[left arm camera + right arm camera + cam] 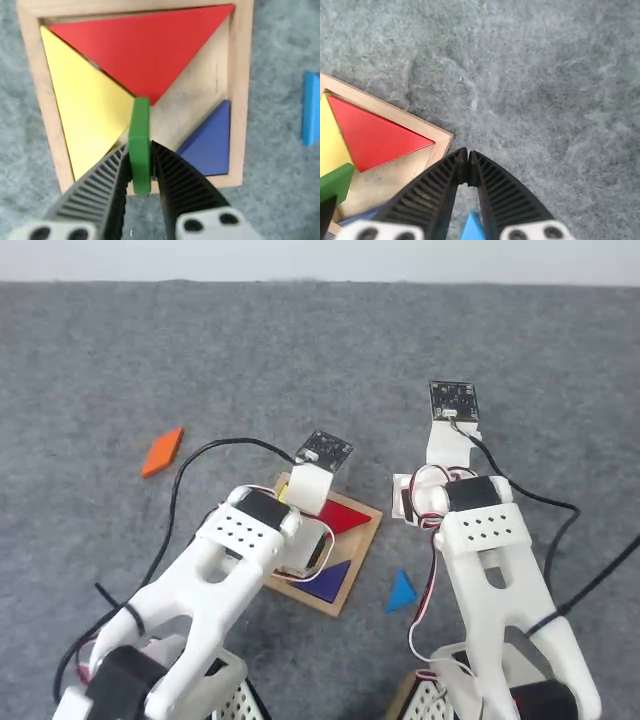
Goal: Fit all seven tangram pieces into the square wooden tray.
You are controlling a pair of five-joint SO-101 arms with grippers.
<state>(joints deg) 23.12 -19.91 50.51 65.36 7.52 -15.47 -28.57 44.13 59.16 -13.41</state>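
Near the table's centre, the square wooden tray (pixel 362 558) lies cornerwise on a grey felt mat (pixel 300 360). Inside it, the red large triangle (pixel 145 55) and the yellow large triangle (pixel 85 115) meet edge to edge. A dark blue triangle (pixel 210 142) fills one corner, with bare tray floor between it and the red piece. The left gripper (pixel 140 156), its arm bent in from the near left, is clamped on a green piece (pixel 140 120) held on edge over the tray's middle. The right gripper (pixel 468 167), fingertips pressed together on nothing, hovers over open mat just right of the tray. A light blue triangle (pixel 401 591) lies just right of the tray, and an orange parallelogram (pixel 162 452) lies well apart, far left.
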